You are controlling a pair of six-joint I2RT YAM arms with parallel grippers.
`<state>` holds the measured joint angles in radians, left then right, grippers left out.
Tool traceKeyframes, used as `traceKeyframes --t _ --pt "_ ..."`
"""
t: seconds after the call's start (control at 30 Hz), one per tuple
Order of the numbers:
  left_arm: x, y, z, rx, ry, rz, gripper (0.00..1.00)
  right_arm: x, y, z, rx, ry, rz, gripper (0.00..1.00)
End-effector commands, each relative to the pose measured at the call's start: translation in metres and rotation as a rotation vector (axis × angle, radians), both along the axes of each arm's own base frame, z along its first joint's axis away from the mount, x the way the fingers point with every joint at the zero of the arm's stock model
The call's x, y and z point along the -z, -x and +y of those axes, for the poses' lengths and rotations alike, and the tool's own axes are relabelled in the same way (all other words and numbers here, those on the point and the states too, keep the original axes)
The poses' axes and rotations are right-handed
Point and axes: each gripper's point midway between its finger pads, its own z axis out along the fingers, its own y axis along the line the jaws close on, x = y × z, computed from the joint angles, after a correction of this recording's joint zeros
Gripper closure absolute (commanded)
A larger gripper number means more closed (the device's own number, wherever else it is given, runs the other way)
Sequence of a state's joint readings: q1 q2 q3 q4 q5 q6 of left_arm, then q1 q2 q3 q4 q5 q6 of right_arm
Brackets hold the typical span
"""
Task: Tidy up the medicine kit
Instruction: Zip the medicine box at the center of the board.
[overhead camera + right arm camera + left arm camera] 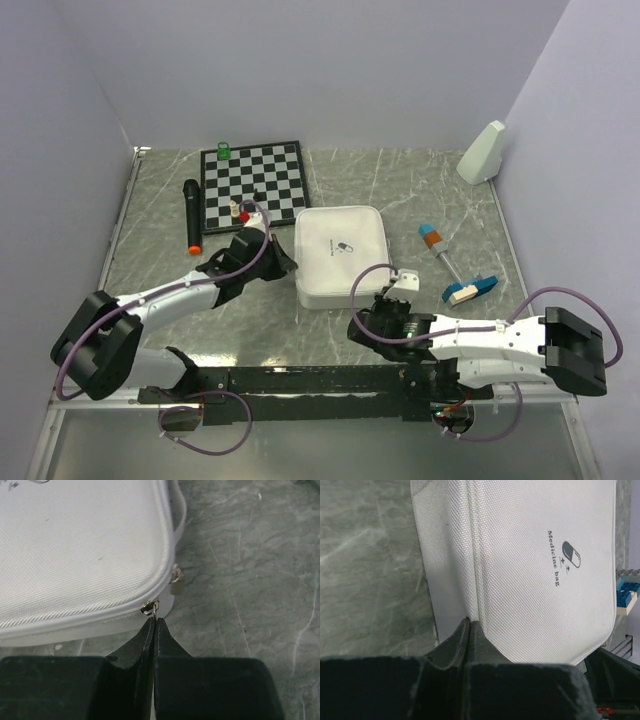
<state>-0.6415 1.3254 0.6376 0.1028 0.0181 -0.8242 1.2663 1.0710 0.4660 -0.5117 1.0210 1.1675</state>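
The white medicine kit (340, 255) lies flat in the middle of the table with its lid down; its pill logo (571, 555) shows in the left wrist view. My left gripper (470, 621) is shut, and its tips press against the piping seam on the kit's left side. Nothing shows between its fingers. My right gripper (155, 620) sits at the kit's near right corner (160, 570), shut beside a thin metal zipper pull (150, 608). A second zipper pull (176, 581) hangs free just round that corner.
A black-and-white chessboard (252, 184) with a few small pieces lies behind the kit. A black stick with an orange tip (190, 213) lies to its left. Right of the kit are a blue-and-orange capped tool (437, 245) and a blue-white block (470, 289). A white wedge (482, 152) stands at the back right.
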Motion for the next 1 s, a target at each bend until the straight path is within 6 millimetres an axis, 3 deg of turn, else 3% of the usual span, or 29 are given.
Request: traceKeyframes --t 0.0,0.3,0.5,0.73,0.77,0.87,0.97 --pt "0.034 -0.004 0.066 -0.165 -0.205 0.041 0.99 -0.007 -0.006 -0.031 0.121 0.036 -0.036 1.0" --pt "0.032 -0.018 0.097 -0.295 -0.203 0.046 0.99 0.005 -0.013 -0.047 0.219 -0.048 -0.001 1.0" --pt "0.033 -0.021 0.105 -0.323 -0.203 0.054 0.99 -0.005 -0.015 -0.066 0.331 -0.135 -0.039 1.0" --pt "0.025 -0.022 0.093 -0.287 -0.152 0.066 0.99 -0.014 -0.026 -0.043 0.203 -0.128 -0.054 1.0" --pt "0.02 -0.022 0.088 -0.268 -0.131 0.062 0.92 -0.012 -0.026 -0.042 0.194 -0.117 -0.045 1.0" --pt "0.001 -0.017 0.069 -0.208 -0.032 0.05 0.56 -0.008 -0.026 -0.037 0.162 -0.093 -0.03 1.0" --pt "-0.026 -0.005 0.048 -0.189 0.055 0.01 0.33 -0.007 -0.027 -0.032 0.137 -0.088 -0.026 1.0"
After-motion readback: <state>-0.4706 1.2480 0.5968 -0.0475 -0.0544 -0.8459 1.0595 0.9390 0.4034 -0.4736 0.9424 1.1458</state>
